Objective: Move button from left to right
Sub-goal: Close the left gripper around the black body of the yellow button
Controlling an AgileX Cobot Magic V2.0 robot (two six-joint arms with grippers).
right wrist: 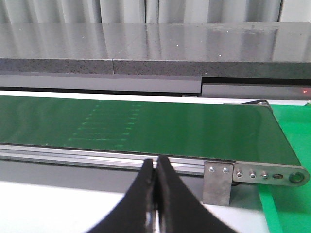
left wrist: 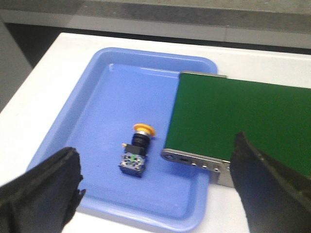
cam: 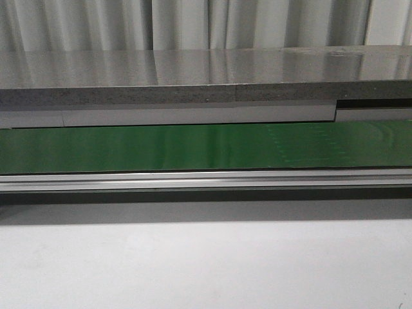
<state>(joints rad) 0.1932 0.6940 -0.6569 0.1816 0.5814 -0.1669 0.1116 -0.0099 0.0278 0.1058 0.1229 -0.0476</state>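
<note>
The button (left wrist: 136,149) lies on its side in a blue tray (left wrist: 87,111), its yellow-orange cap toward the back of the tray, beside the green conveyor belt (left wrist: 243,126). My left gripper (left wrist: 155,182) hovers above the tray, open wide, with the button between and beyond its black fingers (left wrist: 41,191), not touching them. In the right wrist view my right gripper (right wrist: 156,165) is shut with nothing in it, in front of the belt (right wrist: 146,128) near its right end. Neither gripper nor the button shows in the front view.
The belt (cam: 206,147) runs across the front view with an aluminium rail (cam: 206,180) along its near side. A grey stone ledge (cam: 206,84) stands behind it. The belt's end bracket (left wrist: 194,160) overhangs the tray. A green surface (right wrist: 286,208) lies by the belt's right end.
</note>
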